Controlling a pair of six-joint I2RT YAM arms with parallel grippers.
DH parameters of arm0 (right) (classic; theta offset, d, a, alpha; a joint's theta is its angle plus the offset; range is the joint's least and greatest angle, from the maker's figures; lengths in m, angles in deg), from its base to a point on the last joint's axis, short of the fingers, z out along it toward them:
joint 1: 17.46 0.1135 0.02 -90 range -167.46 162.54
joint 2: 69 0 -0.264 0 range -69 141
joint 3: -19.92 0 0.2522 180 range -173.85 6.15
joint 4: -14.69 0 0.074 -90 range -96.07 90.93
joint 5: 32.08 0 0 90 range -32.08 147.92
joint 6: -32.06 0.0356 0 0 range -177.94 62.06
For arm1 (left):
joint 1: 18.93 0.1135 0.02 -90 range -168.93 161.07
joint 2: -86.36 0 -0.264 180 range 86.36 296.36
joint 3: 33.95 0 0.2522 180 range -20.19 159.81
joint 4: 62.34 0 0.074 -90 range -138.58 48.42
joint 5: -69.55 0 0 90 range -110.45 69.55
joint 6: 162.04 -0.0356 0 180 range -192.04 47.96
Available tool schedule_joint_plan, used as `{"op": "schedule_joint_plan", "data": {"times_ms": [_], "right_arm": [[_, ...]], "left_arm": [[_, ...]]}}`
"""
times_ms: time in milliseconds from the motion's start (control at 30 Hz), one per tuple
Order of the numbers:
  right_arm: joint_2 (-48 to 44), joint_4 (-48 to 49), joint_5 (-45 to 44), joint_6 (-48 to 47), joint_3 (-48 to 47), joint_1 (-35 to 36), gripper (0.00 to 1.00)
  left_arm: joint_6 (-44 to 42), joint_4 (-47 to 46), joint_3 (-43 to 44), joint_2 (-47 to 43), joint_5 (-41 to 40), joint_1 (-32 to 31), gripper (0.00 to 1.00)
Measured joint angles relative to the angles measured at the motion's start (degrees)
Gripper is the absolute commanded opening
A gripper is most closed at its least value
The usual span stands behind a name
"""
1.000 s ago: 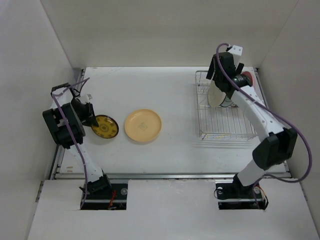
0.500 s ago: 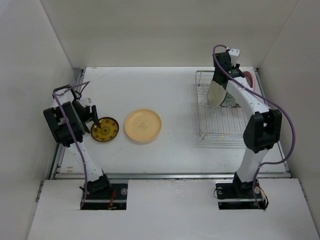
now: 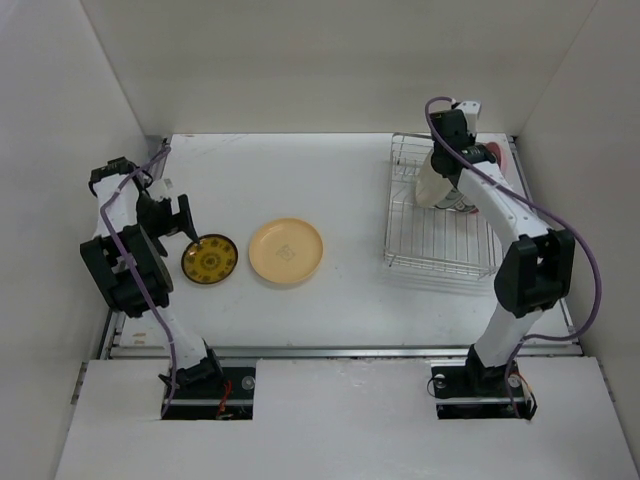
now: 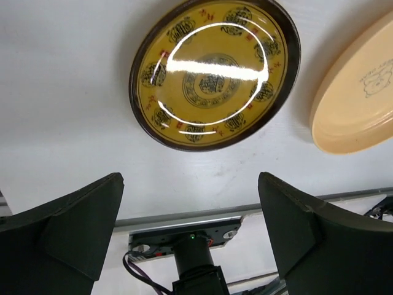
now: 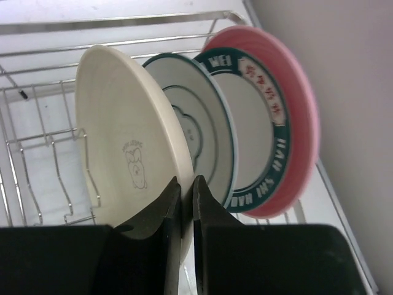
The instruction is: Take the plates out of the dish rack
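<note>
Pinches the rim of the cream plate (image 5: 123, 147) with the right hand (image 5: 183, 203), nearly closed, at the dish rack's (image 3: 440, 245) far end. Holds the left hand (image 4: 190, 209) wide apart and empty over the patterned plate (image 4: 215, 74), well left of the rack on the desk (image 3: 350, 200). Next, likely calls for a straight lift clear of the dividers.

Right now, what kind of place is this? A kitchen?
Likely a robot test booth, not a kitchen: white walls box in a white table, two robot arms stand at its near edge, and plates sit in a wire dish rack.
</note>
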Motion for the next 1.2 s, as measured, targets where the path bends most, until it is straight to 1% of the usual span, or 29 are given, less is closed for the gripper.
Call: {"op": "schedule_joint_plan", "data": {"times_ms": [233, 333, 433, 567, 667, 733, 800, 900, 1000, 1067, 1100, 1200], "right_arm": [[-9.3, 0.7, -7.3, -2.3, 1.5, 0.1, 0.00], [-14.5, 2.5, -8.9, -2.8, 1.4, 0.3, 0.00], [-19.3, 3.4, -8.5, -3.7, 1.2, 1.9, 0.00], [-25.1, 5.6, 1.5, -5.0, 3.1, 6.6, 0.00], [-26.8, 8.7, 10.4, -5.0, 6.9, 12.1, 0.00], [-25.5, 10.6, 16.7, -4.3, 9.2, 16.0, 0.00], [-22.1, 11.9, 22.1, -3.3, 10.4, 19.4, 0.00], [-15.4, 13.5, 27.9, -2.0, 11.5, 24.0, 0.00], [-9.9, 15.0, 33.2, -0.7, 12.5, 27.5, 0.00], [-7.4, 16.1, 36.5, 0.1, 13.2, 29.5, 0.00], [-6.6, 16.7, 38.0, 0.6, 13.7, 30.3, 0.00], [-5.4, 19.1, 42.3, 2.3, 14.0, 32.2, 0.00]], "left_arm": [[-0.1, 1.3, -3.9, -5.9, 0.5, -1.9, 0.90], [-0.3, 2.1, -4.2, -8.7, 1.8, -3.7, 0.92], [-1.4, 3.4, -4.2, -11.7, 4.3, -5.8, 0.92], [-4.2, 5.2, -4.2, -16.0, 7.2, -10.3, 0.94], [-5.5, 5.4, -4.2, -19.9, 9.0, -17.3, 0.94], [-5.9, 5.4, -4.1, -21.9, 10.7, -22.2, 0.96], [-5.6, 4.9, -4.0, -23.3, 12.3, -25.7, 0.96], [-4.8, 4.4, -3.4, -23.8, 13.0, -28.1, 0.96], [-3.5, 2.6, -3.3, -23.6, 11.3, -29.0, 0.96], [-2.1, 0.6, -3.3, -23.2, 7.2, -29.5, 0.96], [-1.4, -0.2, -3.3, -22.8, 5.2, -29.7, 0.94], [0.0, -2.4, -3.5, -20.5, -0.4, -29.9, 0.80]]}}
